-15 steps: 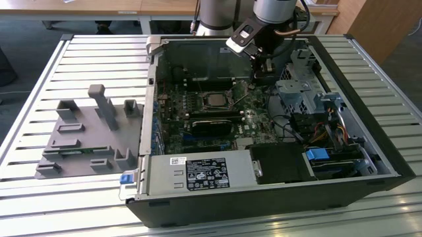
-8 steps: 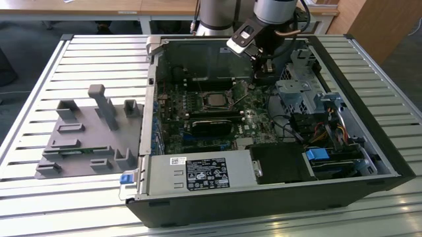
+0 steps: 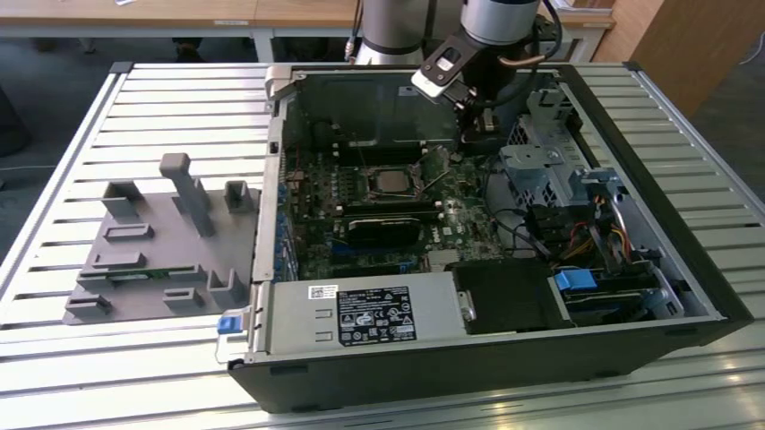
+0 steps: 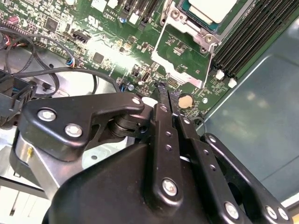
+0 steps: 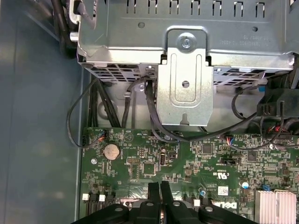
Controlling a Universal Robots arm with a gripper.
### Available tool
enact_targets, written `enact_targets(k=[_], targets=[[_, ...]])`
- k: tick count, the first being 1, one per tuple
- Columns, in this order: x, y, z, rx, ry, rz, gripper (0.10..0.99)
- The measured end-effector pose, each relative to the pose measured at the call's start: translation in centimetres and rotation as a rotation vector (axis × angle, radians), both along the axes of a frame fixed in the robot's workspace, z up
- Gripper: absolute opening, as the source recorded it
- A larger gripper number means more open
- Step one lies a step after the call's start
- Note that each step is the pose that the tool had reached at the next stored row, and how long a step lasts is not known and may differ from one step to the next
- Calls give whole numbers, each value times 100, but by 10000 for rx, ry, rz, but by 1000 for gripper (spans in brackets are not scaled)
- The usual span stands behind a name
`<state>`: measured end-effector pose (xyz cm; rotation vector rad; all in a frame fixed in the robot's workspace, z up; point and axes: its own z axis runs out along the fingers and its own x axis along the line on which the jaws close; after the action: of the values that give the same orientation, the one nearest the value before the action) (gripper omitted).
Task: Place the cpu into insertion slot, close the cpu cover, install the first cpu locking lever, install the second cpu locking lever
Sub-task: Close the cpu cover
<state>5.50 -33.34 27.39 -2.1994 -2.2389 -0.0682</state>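
The gripper point(image 3: 471, 124) hangs inside the open computer case point(image 3: 700, 260) at its far side, above the green motherboard point(image 3: 313, 193). Its 2 black fingers point(image 5: 153, 190) are pressed together in both wrist views, with nothing seen between them. The cpu point(image 3: 390, 182) lies with its pale face up in the insertion slot point(image 4: 180, 16), nearer than the gripper and toward the exterior view's left. In the second wrist view the cpu cover point(image 4: 184, 77) is swung open beside the slot, and green board shows through its square window. That view cuts the cpu off at the picture's edge.

A coin battery point(image 5: 111, 150) sits on the board close to the fingertips. The silvery drive cage point(image 5: 187, 70) and a tangle of black cables point(image 5: 154, 121) crowd the space beyond it. Long black memory slots point(image 4: 247, 32) run alongside the socket. A finned heat sink point(image 5: 275, 205) is cut off at the corner of the first wrist view.

Near the front of the case sits the grey power supply point(image 3: 299, 313) with a white label point(image 3: 373, 315); its print is too small to make out. On the slatted table point(image 3: 120, 376), at the exterior view's left, stands a grey fixture point(image 3: 156, 242) with several upright posts
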Motion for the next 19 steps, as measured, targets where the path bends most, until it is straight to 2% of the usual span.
enact_targets(k=[4,19], targets=[[11,13,-20,0,45,6,153],[18,90,-114,10,60,51,153]])
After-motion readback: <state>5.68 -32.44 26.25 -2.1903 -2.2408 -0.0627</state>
